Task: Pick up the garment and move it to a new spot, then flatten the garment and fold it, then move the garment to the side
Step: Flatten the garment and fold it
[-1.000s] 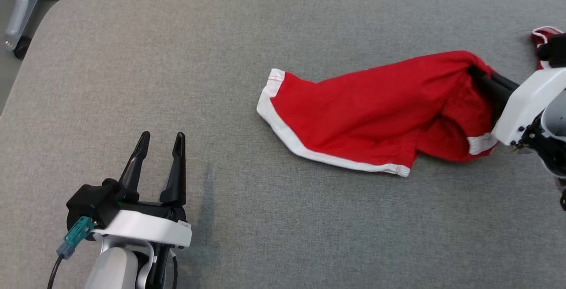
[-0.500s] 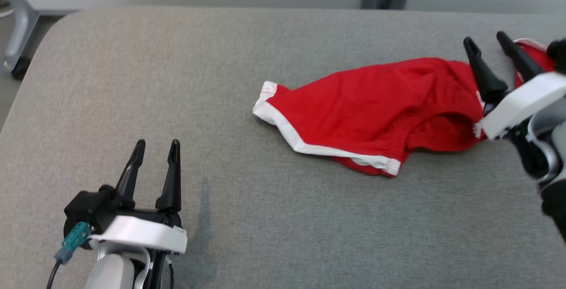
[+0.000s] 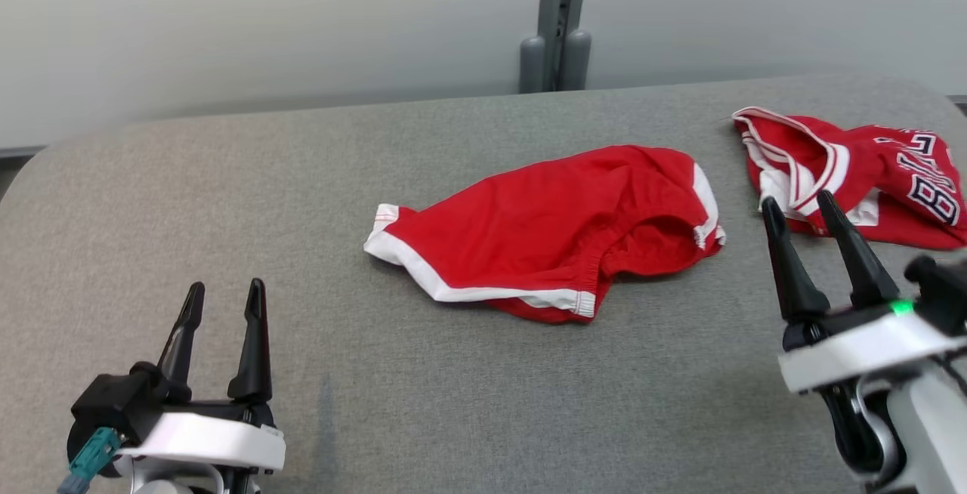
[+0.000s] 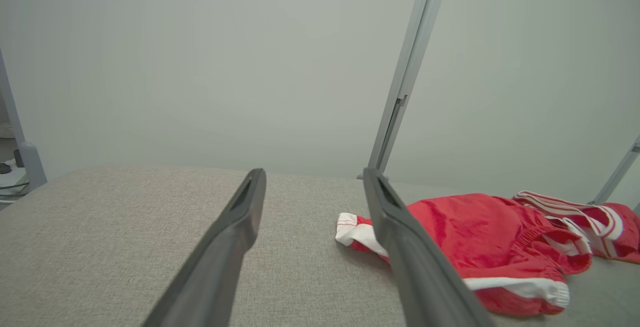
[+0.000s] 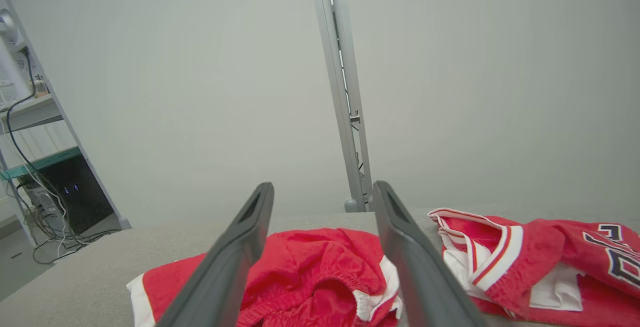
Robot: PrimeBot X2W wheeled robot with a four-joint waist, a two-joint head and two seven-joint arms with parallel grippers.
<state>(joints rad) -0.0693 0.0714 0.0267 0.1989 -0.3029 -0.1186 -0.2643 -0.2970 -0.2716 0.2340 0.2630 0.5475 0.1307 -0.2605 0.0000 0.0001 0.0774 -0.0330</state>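
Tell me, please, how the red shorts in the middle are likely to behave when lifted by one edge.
The red shorts would probably droop limply, since they lie crumpled in soft folds. They look thin, so likely light. Pushed, they may bunch on the woven table cover.

- A plain pale grey wall (image 3: pixel 227 26) runs across the top of the head view, evenly lit.
- A grey metal post (image 3: pixel 557 18) stands against it at top centre, with two rounded feet at its base.
- A table (image 3: pixel 189 199) covered in grey woven cloth, with rounded corners, takes the lower part.
- At the far left of the right wrist view are a shelf (image 5: pixel 30 109), a dark computer (image 5: pixel 75 199) beneath it, and loose cables (image 5: pixel 50 237) on the floor (image 5: pixel 15 277).
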